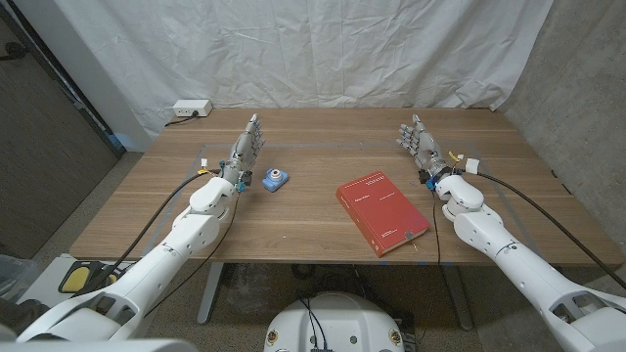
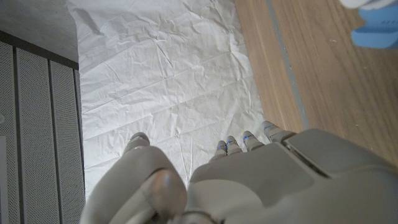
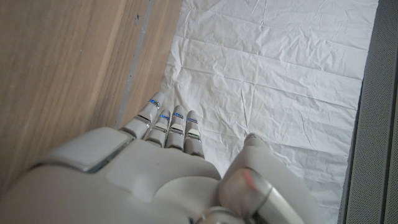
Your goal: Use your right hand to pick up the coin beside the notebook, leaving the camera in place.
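A red notebook [image 1: 383, 213] lies on the wooden table [image 1: 313, 137], right of centre and angled towards the front edge. A small blue camera [image 1: 275, 179] [image 2: 376, 31] sits left of centre. I cannot make out a coin beside the notebook at this size. My right hand [image 1: 421, 145] [image 3: 168, 168] stands beyond the notebook's far right corner, fingers straight and apart, holding nothing. My left hand [image 1: 247, 149] [image 2: 249, 180] stands just left of the camera, fingers also extended and empty, a small gap from it.
A white power strip [image 1: 190, 109] lies at the table's far left corner. A white sheet [image 1: 323, 49] hangs behind the table. Thin blue tape lines mark the tabletop near both hands. Bare wood lies between the camera and the notebook.
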Robot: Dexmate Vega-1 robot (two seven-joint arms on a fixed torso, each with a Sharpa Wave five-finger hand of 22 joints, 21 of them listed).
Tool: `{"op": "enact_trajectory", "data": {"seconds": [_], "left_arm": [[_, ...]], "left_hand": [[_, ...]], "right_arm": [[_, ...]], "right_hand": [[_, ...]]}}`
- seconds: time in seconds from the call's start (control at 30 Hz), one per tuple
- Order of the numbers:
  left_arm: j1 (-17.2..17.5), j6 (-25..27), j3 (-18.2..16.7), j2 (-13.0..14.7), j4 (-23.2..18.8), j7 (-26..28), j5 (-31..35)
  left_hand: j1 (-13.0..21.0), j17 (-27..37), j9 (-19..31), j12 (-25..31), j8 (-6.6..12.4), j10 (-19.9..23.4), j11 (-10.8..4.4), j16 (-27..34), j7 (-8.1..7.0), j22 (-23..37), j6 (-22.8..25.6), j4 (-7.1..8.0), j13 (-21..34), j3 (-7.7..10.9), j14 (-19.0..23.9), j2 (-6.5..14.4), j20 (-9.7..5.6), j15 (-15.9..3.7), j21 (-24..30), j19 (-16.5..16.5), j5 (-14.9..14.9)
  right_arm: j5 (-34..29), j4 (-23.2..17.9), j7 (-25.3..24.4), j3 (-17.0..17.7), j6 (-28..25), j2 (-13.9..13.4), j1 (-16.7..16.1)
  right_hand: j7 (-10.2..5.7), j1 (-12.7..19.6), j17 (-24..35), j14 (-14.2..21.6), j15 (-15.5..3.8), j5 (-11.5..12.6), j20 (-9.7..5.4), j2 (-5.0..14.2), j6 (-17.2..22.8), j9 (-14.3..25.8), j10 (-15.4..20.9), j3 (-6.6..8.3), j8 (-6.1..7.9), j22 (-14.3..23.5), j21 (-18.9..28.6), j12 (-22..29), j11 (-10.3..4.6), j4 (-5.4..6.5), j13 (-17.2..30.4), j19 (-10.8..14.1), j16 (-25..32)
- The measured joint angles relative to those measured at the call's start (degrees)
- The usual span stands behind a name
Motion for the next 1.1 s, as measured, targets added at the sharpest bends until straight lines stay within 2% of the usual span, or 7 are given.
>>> {"op": "enact_trajectory", "data": {"seconds": [0.5, 0.57, 1.1], "left_arm": [[0.02, 0.41, -0.19, -0.22, -0.19, -1.33, -1.31], [-0.04, 0.41, -0.17, -0.19, -0.18, -1.33, -1.31], [0.95, 2.63, -0.64, 1.94, -3.17, -0.3, -1.21]], "left_hand": [[0.78, -0.01, -0.01, 0.2, 0.0, 0.0, 0.01, 0.0, 0.0, -0.01, 0.01, 0.0, -0.01, 0.0, 0.0, 0.78, 0.0, 0.0, 0.0, 0.0, 0.0], [1.05, -0.01, -0.01, 0.2, 0.44, 0.01, 0.01, 0.0, 0.0, -0.01, 0.01, 0.0, 0.0, 0.0, 0.01, 1.06, 0.0, 0.0, 0.0, 0.0, 0.0], [1.81, -0.02, -0.01, 1.08, 0.44, 1.18, 0.12, 0.6, 0.52, -0.02, -0.08, -0.01, -0.01, -0.01, 0.98, 1.82, 0.11, -0.03, 0.62, 1.6, 0.0]], "right_arm": [[0.11, 0.01, -0.34, 0.08, 0.35, 0.45, 0.16], [0.08, 0.01, -0.39, 0.08, 0.39, 0.45, 0.16], [-0.34, -4.52, -2.62, 1.32, 0.36, -1.5, -2.73]], "right_hand": [[0.0, 0.76, -0.01, -0.01, -0.01, 0.0, 0.0, 0.29, -0.01, 0.0, 0.11, 0.47, 0.0, 0.16, 0.0, -0.01, -0.12, -0.47, -0.01, -0.01, 0.0], [0.0, 0.76, -0.01, -0.01, -0.01, 0.0, 0.0, 0.29, -0.01, -0.01, 0.31, 0.65, 0.0, 0.16, 0.0, -0.01, -0.3, -0.65, -0.01, -0.01, 0.0], [-0.51, 2.04, -0.16, 0.62, 0.0, 0.0, 0.41, 0.68, 0.5, -0.01, 0.61, 1.27, 0.0, 0.15, -0.27, -0.01, -0.01, -1.28, -0.02, 0.4, 0.0]]}}
